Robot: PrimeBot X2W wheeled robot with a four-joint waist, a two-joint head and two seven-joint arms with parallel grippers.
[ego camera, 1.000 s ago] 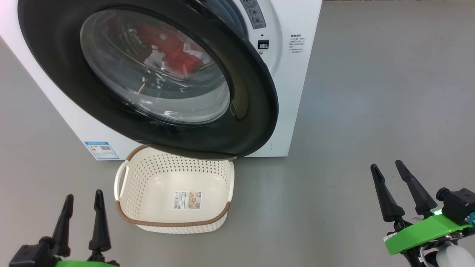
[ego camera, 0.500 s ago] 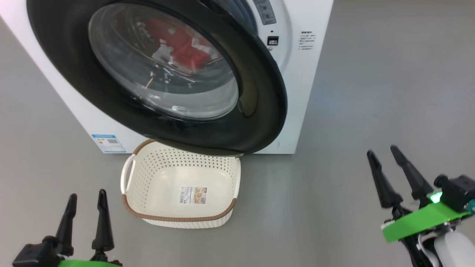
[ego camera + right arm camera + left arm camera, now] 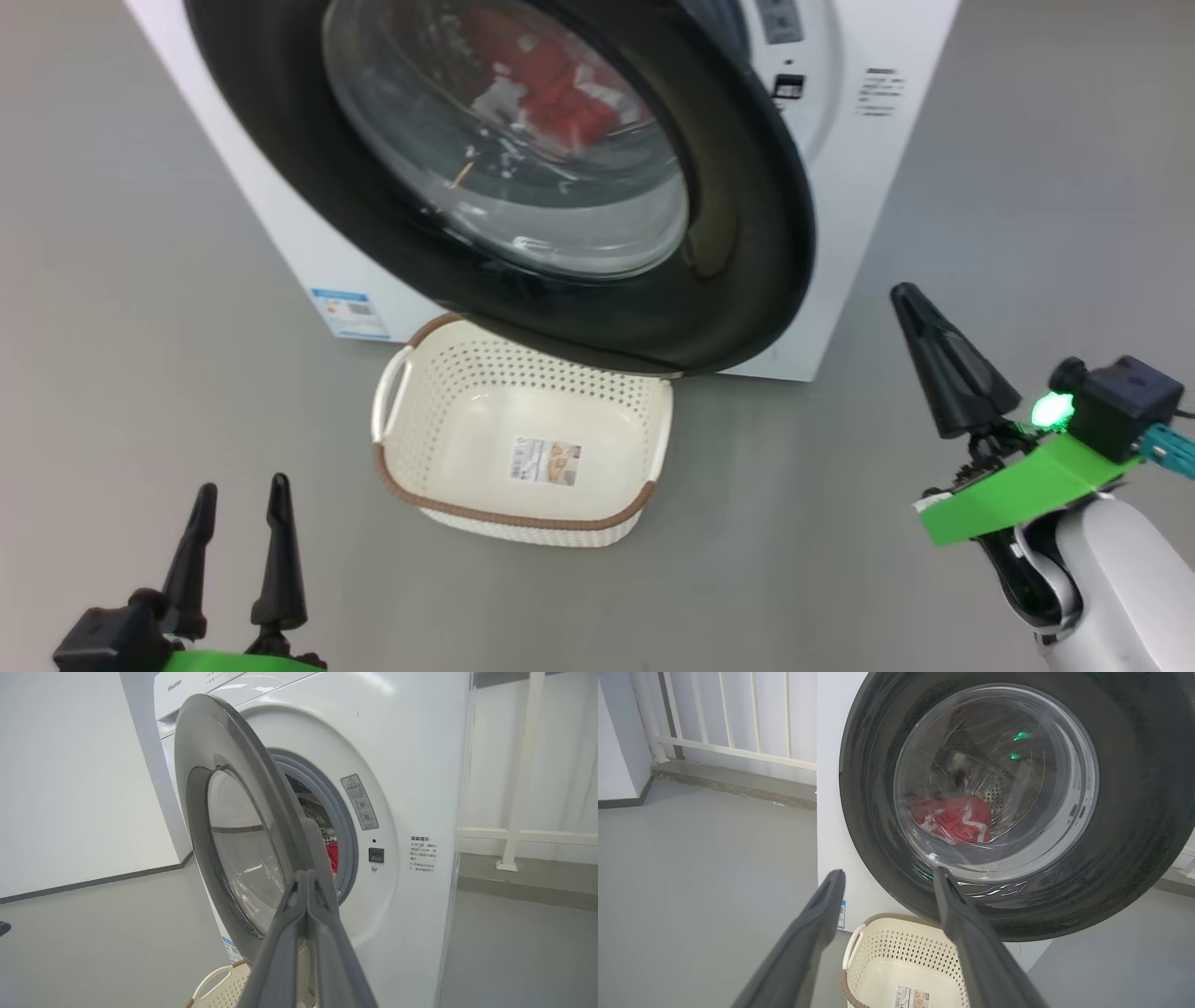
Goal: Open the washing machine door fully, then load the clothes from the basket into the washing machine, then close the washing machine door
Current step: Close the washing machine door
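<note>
Right gripper point(image 3: 907, 301): your two dark fingers are pressed together tip to tip, closed on themselves and raised in free air.
Left gripper point(image 3: 243, 485): your fingers stand spread wide, well above the floor point(image 3: 1027, 187), touching nothing.
Washing machine door point(image 3: 747, 233): ahead and to the left of your right gripper, apart from it; ahead of and above your left gripper.
Door pose: ajar, hinged on the side far from your right gripper, with the free edge standing out toward that gripper's side. From the right wrist you see it almost edge-on, its inner face turned to the opening.
Washing machine point(image 3: 850, 187): behind the door, its white front ahead of the right gripper, with a grey gasket point(image 3: 345, 821) round the opening and a dark latch slot point(image 3: 376, 855) beside it.
Drum point(image 3: 999, 793): holds the clothes point(image 3: 560, 93), a red bundle with white patches lying low inside, which you see through the door glass.
Basket point(image 3: 504, 518): on the floor ahead of the left gripper and to its right, between your two grippers and nearer the left one. It holds just a label sticker point(image 3: 545, 462) on its floor.
Basket axis: the long side runs handle to handle along the machine front, open top facing up.
In the way: the door's lower rim overhangs the basket's far edge. The door stands between the left gripper and the drum mouth, while from the right gripper a slice of the opening shows past the door's edge.
Around: a blue energy sticker point(image 3: 347, 313) low on the machine, ahead of the left gripper; a white railing point(image 3: 738, 752) beyond the machine, to the left gripper's left.
</note>
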